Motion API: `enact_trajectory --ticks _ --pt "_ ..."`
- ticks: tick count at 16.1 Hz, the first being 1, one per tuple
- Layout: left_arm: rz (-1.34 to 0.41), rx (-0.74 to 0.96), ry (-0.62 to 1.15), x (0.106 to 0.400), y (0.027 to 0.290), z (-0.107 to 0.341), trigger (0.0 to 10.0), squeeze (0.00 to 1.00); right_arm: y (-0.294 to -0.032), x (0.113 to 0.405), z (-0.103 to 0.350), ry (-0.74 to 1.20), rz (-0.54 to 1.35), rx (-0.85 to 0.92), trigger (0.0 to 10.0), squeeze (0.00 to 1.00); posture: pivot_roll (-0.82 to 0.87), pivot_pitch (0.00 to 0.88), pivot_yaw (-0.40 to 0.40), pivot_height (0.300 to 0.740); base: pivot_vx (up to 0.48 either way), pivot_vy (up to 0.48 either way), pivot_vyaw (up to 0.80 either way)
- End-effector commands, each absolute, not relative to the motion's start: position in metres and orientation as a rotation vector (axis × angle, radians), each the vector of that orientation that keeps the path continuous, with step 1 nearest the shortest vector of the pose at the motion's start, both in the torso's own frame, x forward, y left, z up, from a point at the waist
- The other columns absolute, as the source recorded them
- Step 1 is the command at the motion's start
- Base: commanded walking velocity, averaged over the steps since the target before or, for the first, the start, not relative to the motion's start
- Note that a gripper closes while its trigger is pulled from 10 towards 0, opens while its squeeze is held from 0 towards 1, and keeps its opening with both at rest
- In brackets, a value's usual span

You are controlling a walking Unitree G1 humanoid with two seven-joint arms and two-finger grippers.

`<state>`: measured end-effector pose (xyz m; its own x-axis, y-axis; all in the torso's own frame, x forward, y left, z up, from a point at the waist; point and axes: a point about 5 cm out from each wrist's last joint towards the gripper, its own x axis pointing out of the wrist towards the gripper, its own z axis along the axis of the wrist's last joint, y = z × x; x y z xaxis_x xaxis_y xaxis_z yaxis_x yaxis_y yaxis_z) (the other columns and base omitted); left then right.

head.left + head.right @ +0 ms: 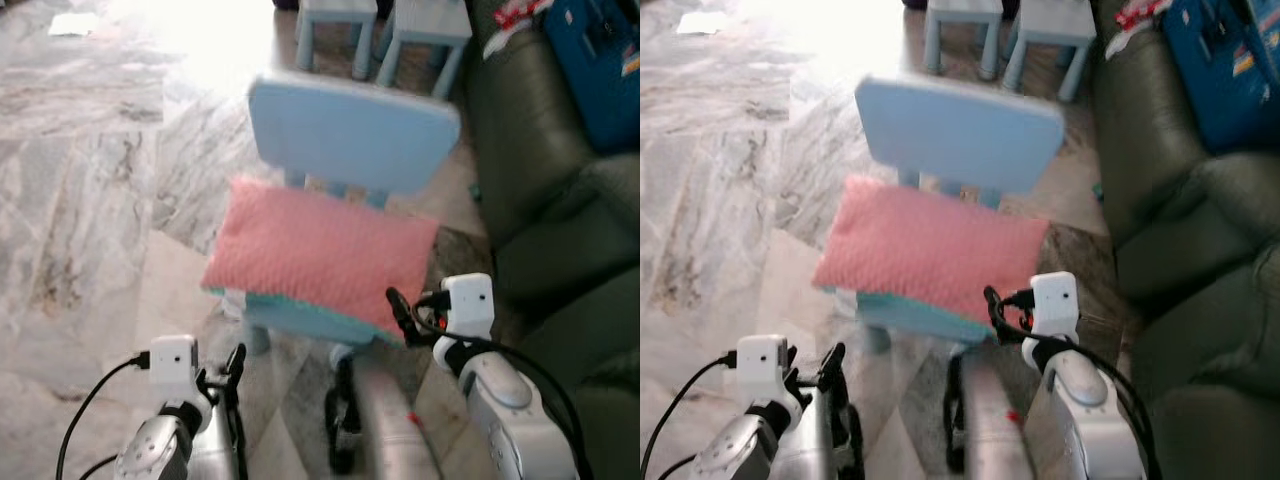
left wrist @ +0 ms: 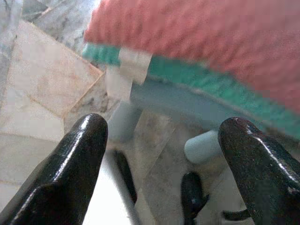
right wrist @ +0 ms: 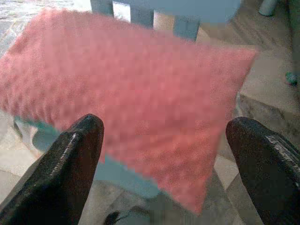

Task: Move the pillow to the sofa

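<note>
From the head camera, a pink pillow [image 1: 320, 252] with a teal underside lies flat on the seat of a small light-blue child's chair [image 1: 352, 130], overhanging the seat's front edge. The chair stands on a marble floor [image 1: 90, 190], its backrest rising behind the pillow. A dark green sofa [image 1: 545, 190] runs along the robot's right, with a blue bag [image 1: 600, 60] on it further back. Two light-blue stools [image 1: 385, 35] stand beyond the chair. The right gripper [image 1: 405, 318] sits just beside the pillow's near right corner; the left gripper [image 1: 236, 372] is lower, near the chair's front left, apart from the pillow.

In the left wrist view, the left gripper [image 2: 164, 159] has its fingers [image 2: 70, 168] spread wide, holding nothing. It looks forward and down at the pillow's teal edge [image 2: 225, 89], the chair's seat and legs below it.

In the right wrist view, the right gripper [image 3: 166, 154] is likewise spread wide with nothing between its fingers [image 3: 70, 164]; the pillow [image 3: 136, 93] lies ahead of it on the chair.
</note>
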<state>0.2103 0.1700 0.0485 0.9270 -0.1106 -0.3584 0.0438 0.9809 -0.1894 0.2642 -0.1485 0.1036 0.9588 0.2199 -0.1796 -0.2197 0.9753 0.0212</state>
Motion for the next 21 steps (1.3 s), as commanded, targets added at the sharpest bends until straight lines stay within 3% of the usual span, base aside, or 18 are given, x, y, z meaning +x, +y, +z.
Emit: enact_trajectory --ticks 1,13,18,21 --pt "-0.077 -0.177 0.4 0.206 0.169 0.044 10.0 0.0 -0.15 0.262 0.097 0.211 0.22 -0.003 10.0 0.0 -0.14 0.318 -0.067 0.52 0.0 0.0 0.0" --pt "-0.001 -0.13 0.354 0.209 0.179 0.049 10.0 0.0 -0.149 0.267 0.097 0.203 0.224 -0.016 10.0 0.0 -0.13 0.318 -0.067 0.385 0.0 0.0 0.0" --pt "0.074 0.006 0.126 0.229 0.198 0.09 10.0 0.0 -0.148 0.278 0.119 0.098 0.248 -0.047 10.0 0.0 -0.13 0.316 -0.07 0.37 0.0 0.0 0.0" --pt "0.115 0.075 -0.04 0.252 0.216 0.13 10.0 0.0 -0.147 0.295 0.161 -0.053 0.227 -0.052 10.0 0.0 -0.13 0.317 -0.072 0.37 0.0 0.0 0.0"
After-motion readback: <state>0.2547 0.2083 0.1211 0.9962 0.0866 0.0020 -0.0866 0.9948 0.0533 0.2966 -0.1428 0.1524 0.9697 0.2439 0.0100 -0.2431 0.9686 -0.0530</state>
